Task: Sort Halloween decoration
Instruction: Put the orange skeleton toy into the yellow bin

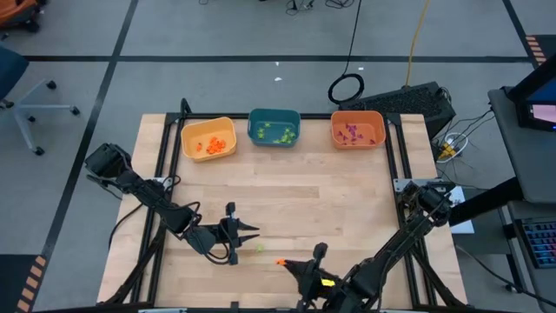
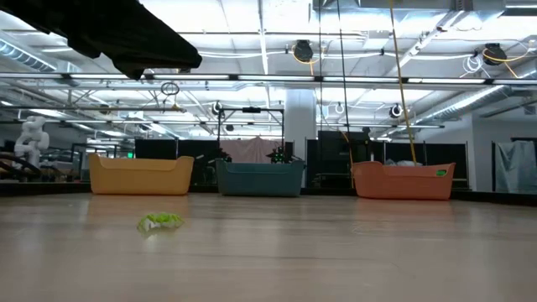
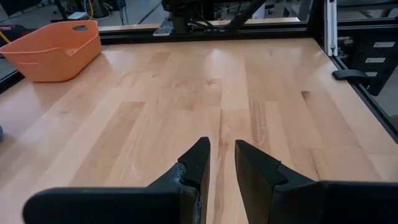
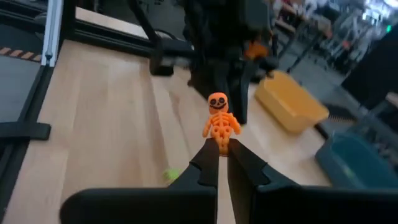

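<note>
A tiny orange skeleton figure [image 4: 221, 118] sits at the tips of my right gripper [image 4: 222, 155], which is shut on it near the table's front edge [image 1: 288, 264]. A light-green trinket [image 1: 259, 249] lies flat on the wood between the two grippers and also shows in the low view [image 2: 159, 221]. My left gripper [image 1: 250, 230] hovers just left of it, pointing toward the table's right; its fingers [image 3: 222, 155] are open with nothing between them. My right gripper pinches the skeleton figure's legs [image 4: 221, 144] between its two fingertips. The body and head stick out beyond the fingers. The figure is lifted clear of the table.
Three bins stand in a row along the far edge. The yellow bin [image 1: 208, 139] holds orange trinkets, the teal bin [image 1: 274, 128] green ones and the orange bin [image 1: 357, 129] purple ones. Bare wood lies between the bins and the grippers.
</note>
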Tool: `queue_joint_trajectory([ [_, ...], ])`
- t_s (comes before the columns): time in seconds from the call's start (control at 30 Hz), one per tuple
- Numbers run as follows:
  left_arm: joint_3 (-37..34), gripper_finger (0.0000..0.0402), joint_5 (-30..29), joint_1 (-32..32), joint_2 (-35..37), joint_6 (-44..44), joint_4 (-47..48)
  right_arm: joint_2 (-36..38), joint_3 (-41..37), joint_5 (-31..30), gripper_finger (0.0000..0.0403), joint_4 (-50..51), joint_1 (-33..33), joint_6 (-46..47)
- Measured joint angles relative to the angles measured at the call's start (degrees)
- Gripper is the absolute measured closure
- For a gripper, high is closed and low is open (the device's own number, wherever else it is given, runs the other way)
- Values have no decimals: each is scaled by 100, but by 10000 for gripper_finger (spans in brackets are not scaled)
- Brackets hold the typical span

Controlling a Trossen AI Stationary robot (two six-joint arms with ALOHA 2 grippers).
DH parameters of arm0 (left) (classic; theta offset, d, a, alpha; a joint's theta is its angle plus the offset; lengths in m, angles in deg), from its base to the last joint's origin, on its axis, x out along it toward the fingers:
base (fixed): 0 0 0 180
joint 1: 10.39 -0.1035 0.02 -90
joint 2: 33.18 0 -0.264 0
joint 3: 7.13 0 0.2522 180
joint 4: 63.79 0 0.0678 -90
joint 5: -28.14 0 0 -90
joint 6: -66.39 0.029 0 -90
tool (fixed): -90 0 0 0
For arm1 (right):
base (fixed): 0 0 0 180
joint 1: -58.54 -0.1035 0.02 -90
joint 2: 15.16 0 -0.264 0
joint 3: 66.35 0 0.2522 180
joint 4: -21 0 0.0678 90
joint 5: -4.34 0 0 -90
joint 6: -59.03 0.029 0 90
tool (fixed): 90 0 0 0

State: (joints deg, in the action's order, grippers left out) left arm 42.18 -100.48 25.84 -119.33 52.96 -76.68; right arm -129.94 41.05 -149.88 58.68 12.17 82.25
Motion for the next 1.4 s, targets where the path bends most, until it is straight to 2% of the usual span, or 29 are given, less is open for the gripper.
queue_joint_trajectory([
  [0.17,0,326,176,4,-1,2,-36,7,44,-147,403,-436,116,-1179],
  [0.27,0,326,202,7,-1,4,-50,7,29,-329,403,-357,186,-1167],
  [0.5,0,326,204,7,-1,24,-111,7,-21,-330,403,-353,252,-1243],
  [0.73,0,326,203,7,-1,26,-135,7,-21,-324,403,-353,265,-2971],
  [0.87,0,326,202,5,-1,26,-136,7,-21,-324,403,-354,337,-3606],
  [1.4,0,326,202,6,-1,27,-135,4,-21,-305,403,-351,431,-3293],
])
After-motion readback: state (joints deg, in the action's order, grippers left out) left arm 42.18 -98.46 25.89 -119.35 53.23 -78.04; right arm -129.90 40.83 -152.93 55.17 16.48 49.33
